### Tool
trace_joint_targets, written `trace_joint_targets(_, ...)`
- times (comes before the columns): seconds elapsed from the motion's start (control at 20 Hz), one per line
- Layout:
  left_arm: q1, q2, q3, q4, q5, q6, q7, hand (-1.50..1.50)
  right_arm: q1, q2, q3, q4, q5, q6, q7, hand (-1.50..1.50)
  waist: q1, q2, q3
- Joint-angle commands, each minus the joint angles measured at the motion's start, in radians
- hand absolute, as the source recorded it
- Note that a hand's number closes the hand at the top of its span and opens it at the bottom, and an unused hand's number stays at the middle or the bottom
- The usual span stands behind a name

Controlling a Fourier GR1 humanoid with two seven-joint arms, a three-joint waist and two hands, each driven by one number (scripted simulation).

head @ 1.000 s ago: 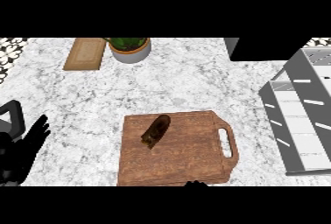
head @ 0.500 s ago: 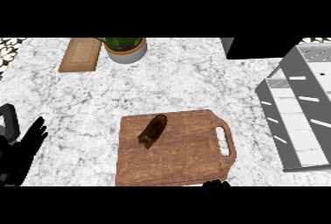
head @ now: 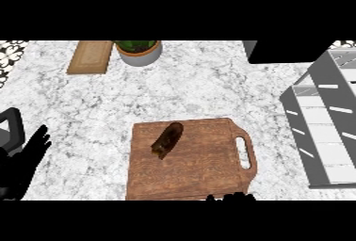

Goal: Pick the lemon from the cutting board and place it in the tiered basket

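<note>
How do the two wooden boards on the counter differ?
The cutting board lies near the robot, dark reddish-brown, with a slotted handle on its right side, and carries a dark elongated item. The small board lies at the far left beside the potted plant, paler, bare, with no handle. Both lie flat.

White marbled counter (head: pixel 208 89), potted plant (head: pixel 138 48), patterned tile corner (head: pixel 12 47)

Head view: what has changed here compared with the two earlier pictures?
The right robot hand has come further up at the lower edge, below the cutting board. Nothing was grasped or released. The dark lemon lies on the board as before, and the left robot hand stays open at the left.
</note>
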Motion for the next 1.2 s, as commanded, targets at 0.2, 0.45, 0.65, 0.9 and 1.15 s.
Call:
trace_joint_targets(0.2,-0.027,0.007,-0.003,-0.012,0.005,-0.012,0.012,0.00,-0.016,0.001,-0.145,-0.307,-0.158,0.043,-0.004,1.50,0.025,0.013,0.001)
trace_joint_targets(0.45,-0.020,-0.033,-0.045,-0.028,-0.032,0.012,-0.001,0.00,-0.135,-0.070,-0.413,-0.477,-0.479,0.193,-0.063,1.50,0.059,0.018,0.003)
trace_joint_targets(0.65,-0.078,0.000,-0.025,0.011,-0.006,-0.025,0.028,0.00,-0.215,-0.068,-0.613,-0.457,-0.752,0.118,-0.093,1.50,0.066,0.027,0.005)
trace_joint_targets(0.9,-0.037,-0.041,-0.050,-0.017,-0.036,0.011,0.006,0.00,-0.328,-0.132,-0.852,-0.328,-1.013,0.151,-0.185,1.50,0.067,0.019,0.006)
trace_joint_targets(1.15,-0.071,-0.019,-0.021,0.000,-0.017,-0.002,0.037,0.00,-0.436,-0.219,-1.086,-0.056,-1.304,0.186,-0.409,1.50,0.047,0.011,0.004)
